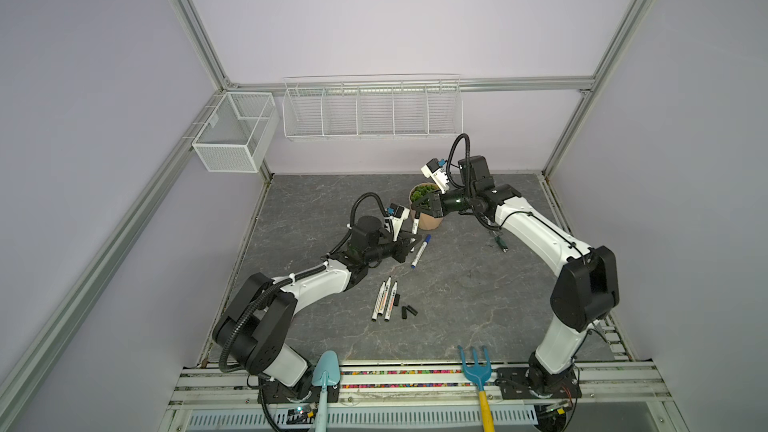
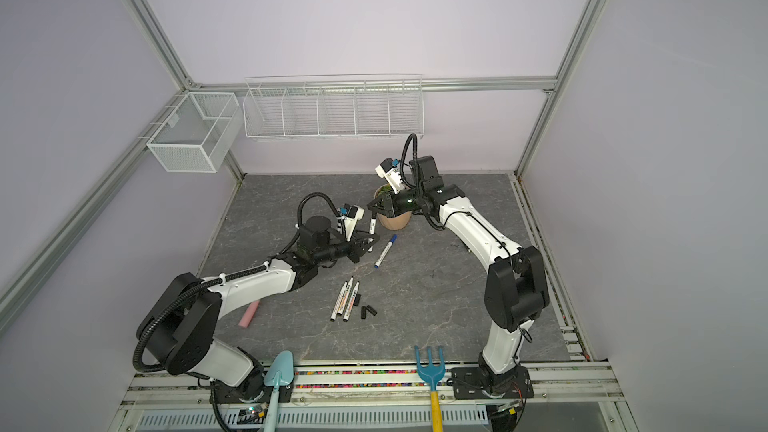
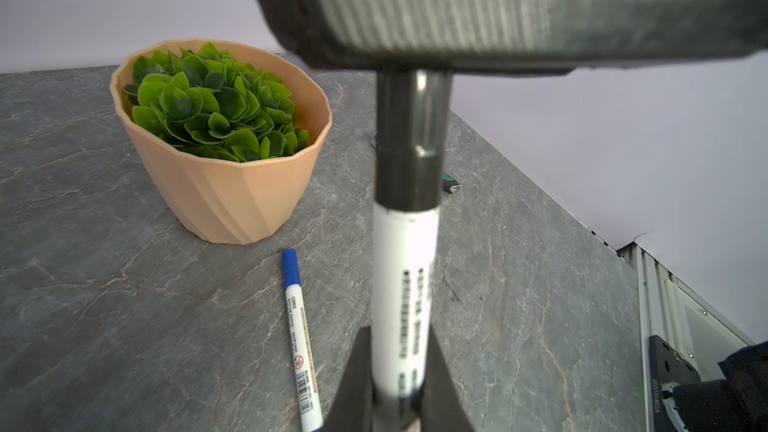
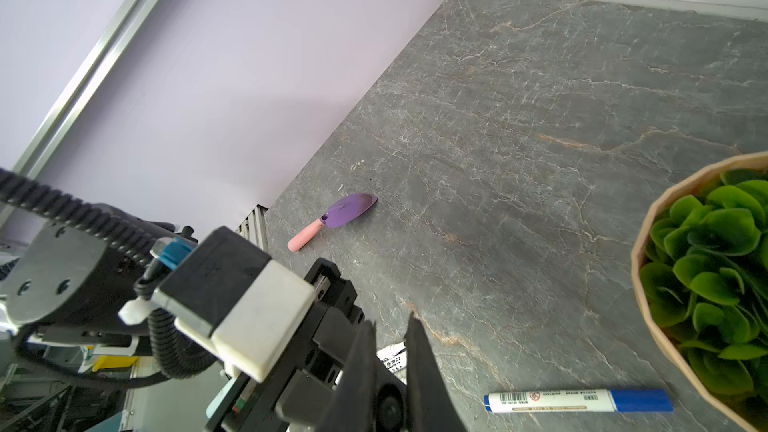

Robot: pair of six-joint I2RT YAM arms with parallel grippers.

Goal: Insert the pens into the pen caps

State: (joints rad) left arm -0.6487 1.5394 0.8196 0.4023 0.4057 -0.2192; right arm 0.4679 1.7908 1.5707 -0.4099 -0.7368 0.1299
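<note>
One pen point(image 3: 405, 284) clamped in left end effector point(image 3: 399, 330); right end effector point(image 4: 391, 320) pinches its half-hidden cap point(image 3: 409, 139).

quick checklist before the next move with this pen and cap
1. left pincer shut on upright pen: ok
2. right pincer shut on black cap: ok
3. cap in line with pen: ok
4. cap pushed fully home: cannot tell
5. blue pen capped, lying on table: ok
6. three pens on table capped: not ok, loose caps beside them
</note>
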